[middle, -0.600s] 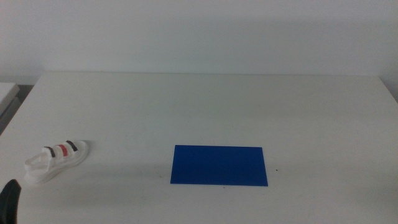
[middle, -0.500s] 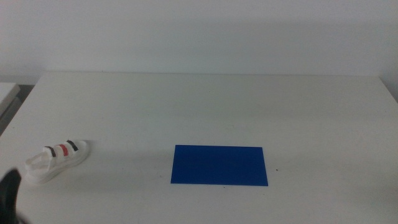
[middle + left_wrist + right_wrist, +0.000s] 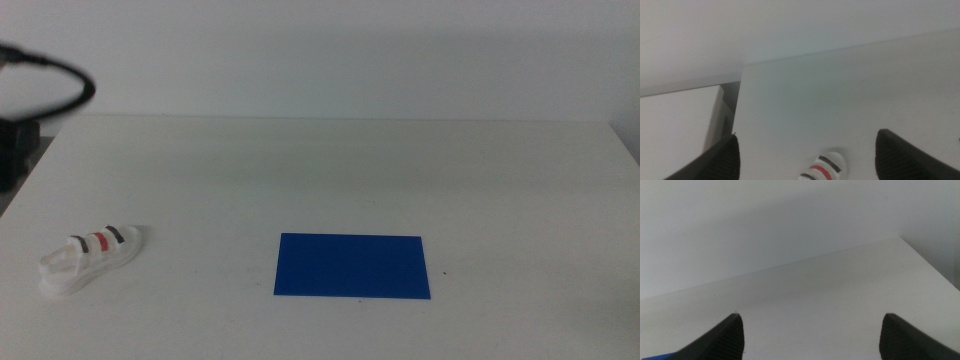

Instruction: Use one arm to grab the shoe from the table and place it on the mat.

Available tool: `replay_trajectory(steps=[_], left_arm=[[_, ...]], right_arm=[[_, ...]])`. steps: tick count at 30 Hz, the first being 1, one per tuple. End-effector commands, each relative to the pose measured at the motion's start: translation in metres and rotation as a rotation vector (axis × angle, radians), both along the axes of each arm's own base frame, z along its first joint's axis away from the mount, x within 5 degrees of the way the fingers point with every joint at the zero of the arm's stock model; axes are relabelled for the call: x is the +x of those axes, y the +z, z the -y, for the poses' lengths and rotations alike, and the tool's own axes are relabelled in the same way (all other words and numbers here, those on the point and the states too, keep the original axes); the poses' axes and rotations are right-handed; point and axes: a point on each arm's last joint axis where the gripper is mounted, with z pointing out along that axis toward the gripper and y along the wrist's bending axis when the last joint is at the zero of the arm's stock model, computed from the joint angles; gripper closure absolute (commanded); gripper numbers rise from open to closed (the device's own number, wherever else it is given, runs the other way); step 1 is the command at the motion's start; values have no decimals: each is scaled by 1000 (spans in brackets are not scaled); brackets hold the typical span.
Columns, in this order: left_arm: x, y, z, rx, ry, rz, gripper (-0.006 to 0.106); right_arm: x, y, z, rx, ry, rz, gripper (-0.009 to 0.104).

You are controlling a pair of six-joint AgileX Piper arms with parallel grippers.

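The shoe (image 3: 90, 258), white with two black straps and one red, lies on the table (image 3: 330, 170) near its front left corner. The blue mat (image 3: 352, 266) lies flat at the front middle, well to the right of the shoe. The left arm (image 3: 18, 140), with its black cable loop, shows at the far left edge, above and behind the shoe. In the left wrist view my left gripper (image 3: 807, 136) is open and empty, with the shoe's tip (image 3: 822, 167) low between the jaws. My right gripper (image 3: 811, 316) is open and empty; it is out of the middle view.
A second white surface (image 3: 675, 120) stands beside the table's left edge, with a dark gap (image 3: 727, 112) between them. A white wall rises behind the table. A corner of the mat (image 3: 655, 356) shows in the right wrist view.
The left arm's dark part has left the bottom left corner of the middle view and now shows higher, at the left edge, with its cable loop. The shoe and mat have not moved.
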Motion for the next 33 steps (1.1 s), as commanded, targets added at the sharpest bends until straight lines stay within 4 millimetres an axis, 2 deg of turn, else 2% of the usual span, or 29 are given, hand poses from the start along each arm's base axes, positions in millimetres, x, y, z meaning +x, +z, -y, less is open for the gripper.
replay_trajectory(steps=[1, 4, 9, 12, 15, 22, 29, 33], left_arm=[[15, 12, 1, 13, -19, -55, 10], [32, 23, 1, 43, -45, -170, 10], [63, 38, 1, 80, -88, -247, 10], [78, 39, -1, 115, -118, -336, 10], [94, 31, -7, 146, -185, -438, 10], [133, -31, -26, 167, -413, -711, 10], [166, -105, -28, 130, -485, -951, 10], [174, -135, -29, 120, -521, -1040, 10]], right_arm=[[0, 0, 0, -10, 2, 11, 16], [0, 0, 0, -10, 2, 11, 16], [0, 0, 0, -10, 2, 11, 16], [0, 0, 0, -10, 2, 11, 16], [0, 0, 0, -10, 2, 11, 16], [0, 0, 0, -10, 2, 11, 16], [0, 0, 0, -10, 2, 11, 16], [0, 0, 0, -10, 2, 11, 16]])
